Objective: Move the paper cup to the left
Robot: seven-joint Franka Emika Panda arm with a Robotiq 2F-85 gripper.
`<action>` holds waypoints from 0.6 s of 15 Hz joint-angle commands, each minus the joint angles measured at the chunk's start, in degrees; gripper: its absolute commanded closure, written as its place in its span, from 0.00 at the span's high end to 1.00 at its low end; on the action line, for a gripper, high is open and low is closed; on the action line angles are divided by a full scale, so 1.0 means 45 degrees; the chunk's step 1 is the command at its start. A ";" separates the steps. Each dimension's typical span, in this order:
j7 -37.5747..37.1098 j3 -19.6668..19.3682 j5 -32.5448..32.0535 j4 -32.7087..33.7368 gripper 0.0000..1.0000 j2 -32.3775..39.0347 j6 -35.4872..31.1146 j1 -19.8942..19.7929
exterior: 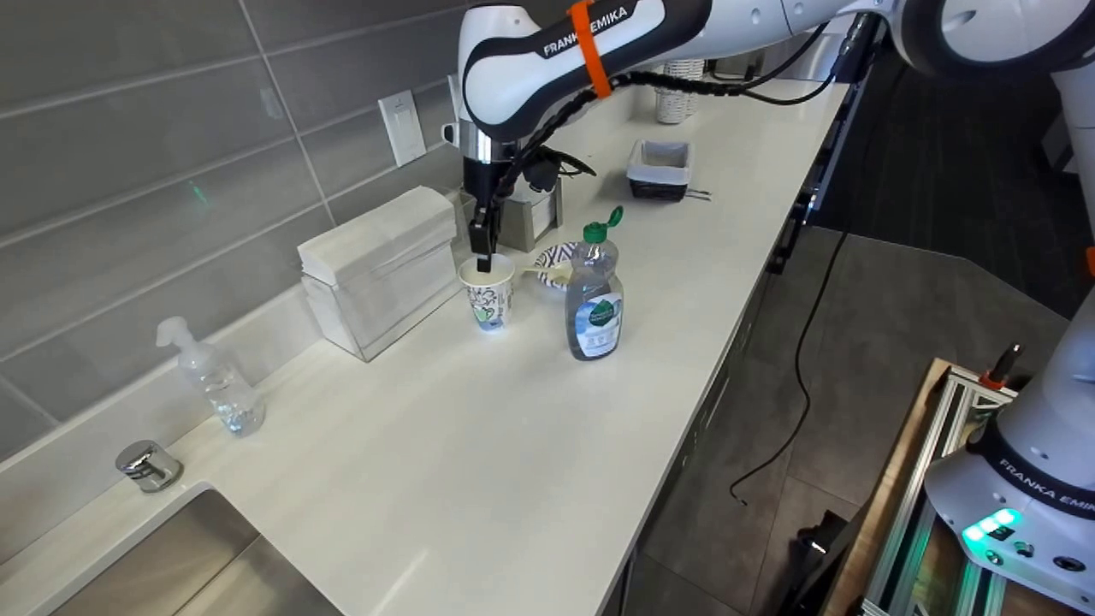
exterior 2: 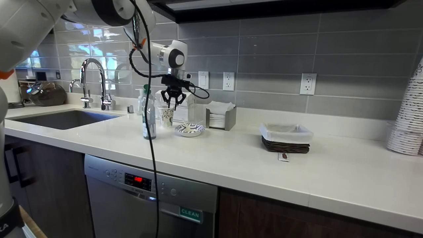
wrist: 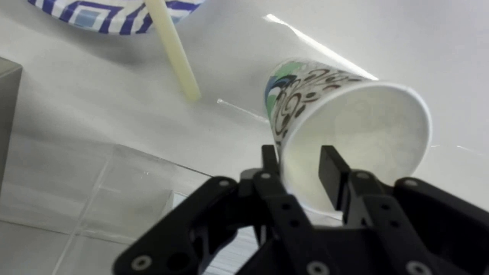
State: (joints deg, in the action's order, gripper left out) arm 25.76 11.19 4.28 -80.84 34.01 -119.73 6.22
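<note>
1. the end effector (wrist: pixel 300 160) was spread, the rim of the paper cup (wrist: pixel 344 126) lying between its parted fingers (wrist: pixel 331 164): one outside, one at the opening.
2. the paper cup stood upright on the tabletop (exterior: pixel 479 462), between the napkin holder (exterior: pixel 376 316) and the soap bottle (exterior: pixel 590 299).
3. a patterned bowl (exterior 2: pixel 190 134) sat near it.

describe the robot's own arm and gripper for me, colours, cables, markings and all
The arm is white with rounded black panels; one carries FRANKA EMIKA lettering. An orange band wraps it, and a black cable runs along it. Green lights glow on the white base. The gripper is black, with jointed links, pale screw heads and narrow, block-like fingers.
</note>
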 commanded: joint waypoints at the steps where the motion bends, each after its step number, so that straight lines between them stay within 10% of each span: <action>1: 0.0361 0.0391 0.0370 -0.1348 0.67 -0.1594 0.0083 -0.0300; 5: -0.1297 -0.0254 -0.0431 -0.2467 0.98 -0.3151 0.0301 0.0099; 9: -0.3385 -0.0747 -0.0940 -0.3886 1.00 -0.4737 0.0760 0.0137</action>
State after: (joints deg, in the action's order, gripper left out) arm 17.10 9.71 2.17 -90.92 19.44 -117.98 6.24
